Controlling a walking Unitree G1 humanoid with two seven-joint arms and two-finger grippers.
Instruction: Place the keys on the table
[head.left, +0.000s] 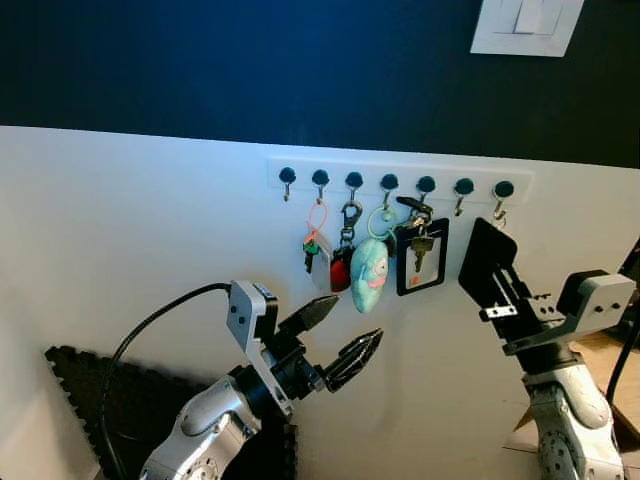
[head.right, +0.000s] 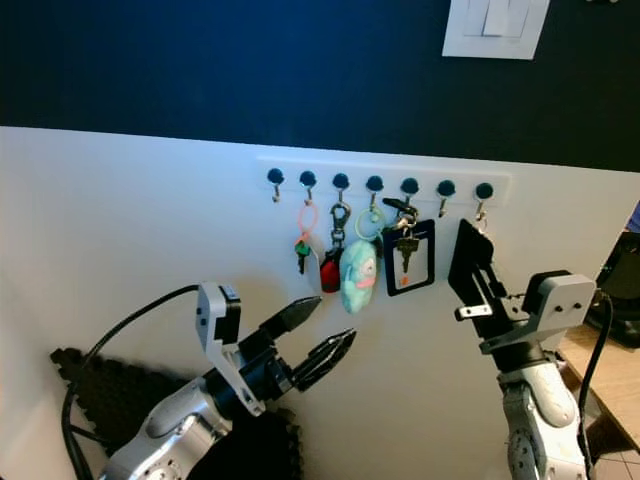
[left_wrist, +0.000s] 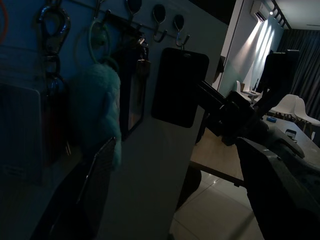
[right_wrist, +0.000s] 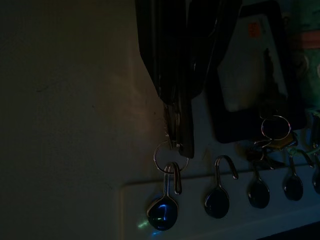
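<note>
A white key rack (head.left: 400, 180) with several dark-knobbed hooks is fixed to the white wall. A key on a ring (right_wrist: 174, 131) hangs from the rightmost hook (head.left: 502, 192). My right gripper (head.left: 493, 230) is raised to it, fingers (right_wrist: 167, 47) shut on the key just below the ring. Other hooks hold an orange-loop key set (head.left: 316, 245), a carabiner with a red tag (head.left: 346, 250), a teal plush (head.left: 369, 275) and a black badge holder with keys (head.left: 421, 255). My left gripper (head.left: 341, 337) stands open below the plush, holding nothing.
A white light switch (head.left: 525, 25) sits on the dark upper wall. A black foam mat (head.left: 85, 385) lies low on the left. A tan wooden surface (left_wrist: 220, 160) and white chairs (left_wrist: 292, 107) lie beyond the wall's right end.
</note>
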